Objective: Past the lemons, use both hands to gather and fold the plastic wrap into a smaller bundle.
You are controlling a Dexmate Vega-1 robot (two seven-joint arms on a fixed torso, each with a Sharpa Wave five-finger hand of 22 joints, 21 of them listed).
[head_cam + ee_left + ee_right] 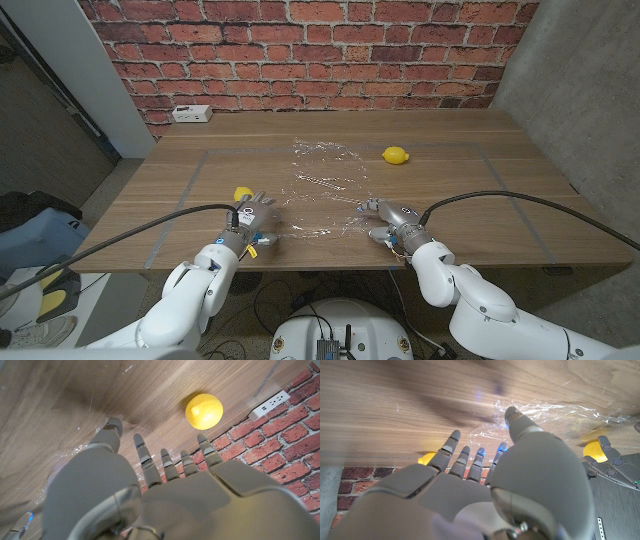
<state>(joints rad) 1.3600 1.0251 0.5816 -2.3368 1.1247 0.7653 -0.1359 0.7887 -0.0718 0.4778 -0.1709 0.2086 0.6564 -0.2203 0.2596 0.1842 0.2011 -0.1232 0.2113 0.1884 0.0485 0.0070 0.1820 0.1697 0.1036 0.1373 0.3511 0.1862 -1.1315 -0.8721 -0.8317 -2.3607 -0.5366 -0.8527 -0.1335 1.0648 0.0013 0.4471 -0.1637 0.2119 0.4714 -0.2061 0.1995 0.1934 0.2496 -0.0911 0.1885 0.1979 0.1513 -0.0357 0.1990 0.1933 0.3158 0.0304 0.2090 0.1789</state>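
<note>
Both arms come in over the tabletop's near edge. Left hand (250, 221) near the near-left part of the tabletop, fingers (142, 455) spread and extended, nothing held. Right hand (388, 221) near the near edge right of centre, fingers (451, 444) spread and extended, nothing gripped.

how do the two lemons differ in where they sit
The far yellow lemon lies in the open, right of the clear plastic wrap, away from both hands. The near yellow lemon sits left of the wrap, just beyond the left robot hand, which partly hides it. Both rest on the wooden table.
</note>
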